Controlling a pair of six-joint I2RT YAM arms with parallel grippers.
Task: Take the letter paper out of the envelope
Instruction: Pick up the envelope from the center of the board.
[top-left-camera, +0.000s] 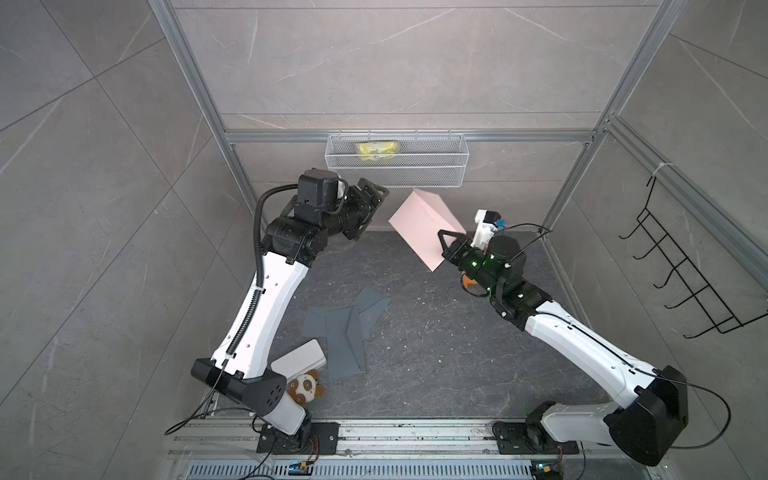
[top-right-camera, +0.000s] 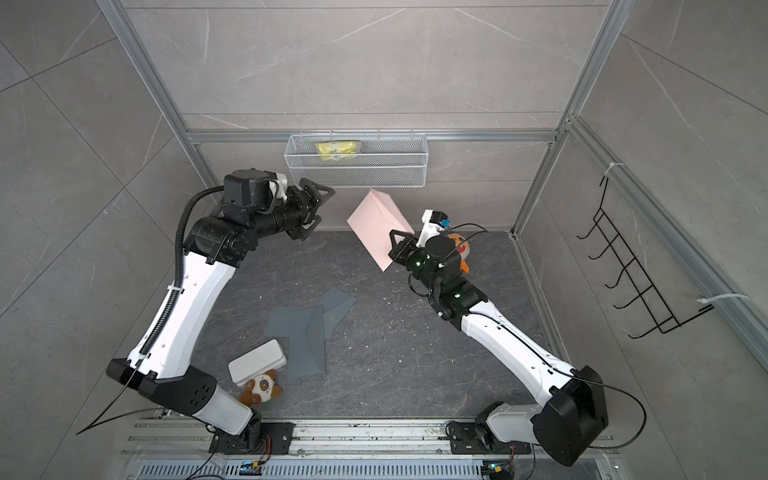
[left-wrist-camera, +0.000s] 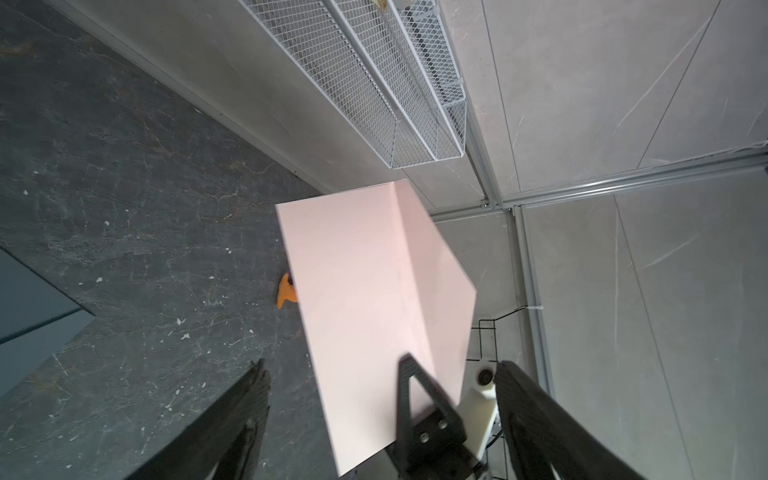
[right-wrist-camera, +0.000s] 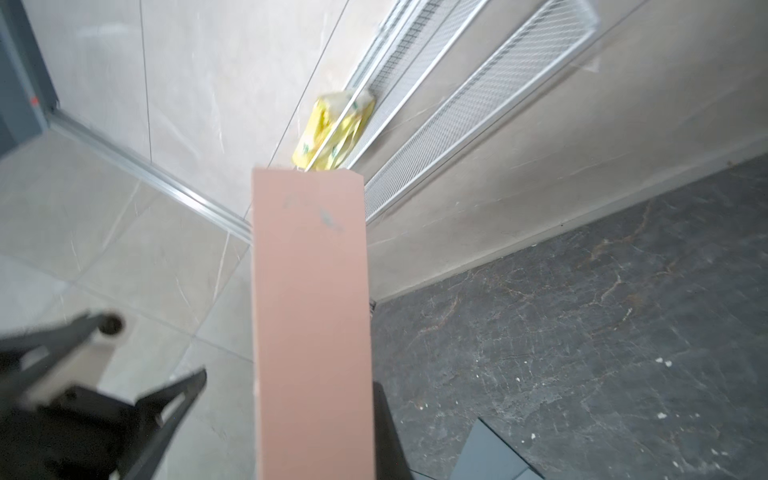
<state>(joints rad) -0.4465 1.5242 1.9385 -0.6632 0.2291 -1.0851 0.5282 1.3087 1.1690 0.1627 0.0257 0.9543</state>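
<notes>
Right fingers (left-wrist-camera: 404, 382) pinching pink letter paper (left-wrist-camera: 365, 291), long axis slanting toward basket (left-wrist-camera: 361, 83), left fingers (left-wrist-camera: 536, 424) wide, empty

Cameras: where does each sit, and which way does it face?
Top views: overhead, looking down at the tabletop; left arm, right arm show.
Left wrist: on the left arm, facing the letter paper; open left pincer shows.
Right wrist: on the right arm, looking along the paper to the mesh basket; right pincer grips it.
All share paper and basket.
</notes>
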